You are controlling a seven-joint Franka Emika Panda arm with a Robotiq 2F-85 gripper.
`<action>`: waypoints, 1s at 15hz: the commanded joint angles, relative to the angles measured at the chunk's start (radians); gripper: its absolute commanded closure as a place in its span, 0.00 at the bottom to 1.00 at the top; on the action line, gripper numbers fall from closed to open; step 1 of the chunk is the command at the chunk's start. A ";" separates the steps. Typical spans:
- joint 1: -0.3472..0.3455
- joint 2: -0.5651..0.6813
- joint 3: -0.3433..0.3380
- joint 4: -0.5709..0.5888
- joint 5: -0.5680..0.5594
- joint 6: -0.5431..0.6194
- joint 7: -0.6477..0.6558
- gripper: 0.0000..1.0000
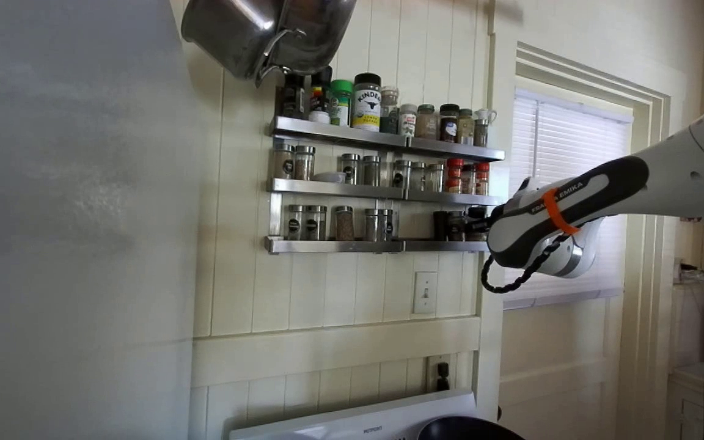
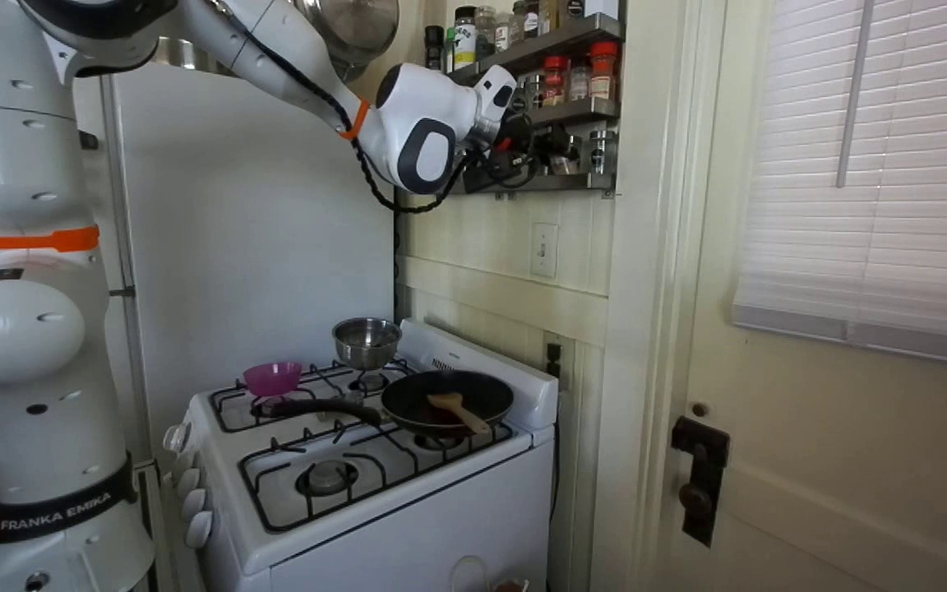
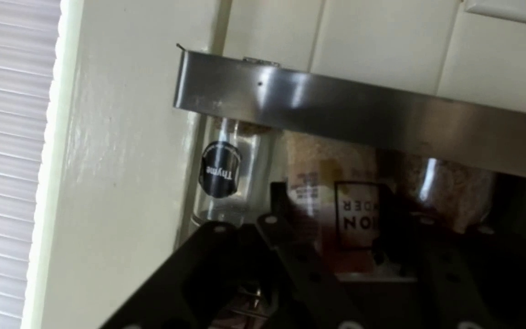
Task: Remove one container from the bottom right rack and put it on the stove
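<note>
Top up, the container [image 3: 331,192] leans slightly off vertical.

Gripper [image 2: 557,141] at btm rack [image 2: 593,182], pan [image 2: 416,401] on stove [image 2: 408,518]

Arm [image 2: 293,57] stretched twd wall [image 2: 473,230]; gripper's right up at jars [image 2: 602,152], and it's got one. Blk pan on near rear burner [image 2: 439,442], handle [image 2: 330,406] twd knobs [image 2: 199,529], wooden utensil [image 2: 459,411] in it, one end over near rim. Metal bowl [image 2: 367,345] on far rear, pink bowl [image 2: 272,380] on far front, nr handle end. Fridge [image 2: 260,230] just past stove. Door [image 2: 819,510] w/ blind [image 2: 794,181] at R.
</note>
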 commanded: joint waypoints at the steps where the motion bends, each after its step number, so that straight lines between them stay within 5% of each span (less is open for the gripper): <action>1: 0.000 -0.001 0.000 -0.001 0.000 0.000 -0.001 0.77; 15: 0.032 0.025 0.054 -0.088 0.164 0.366 -0.039 0.77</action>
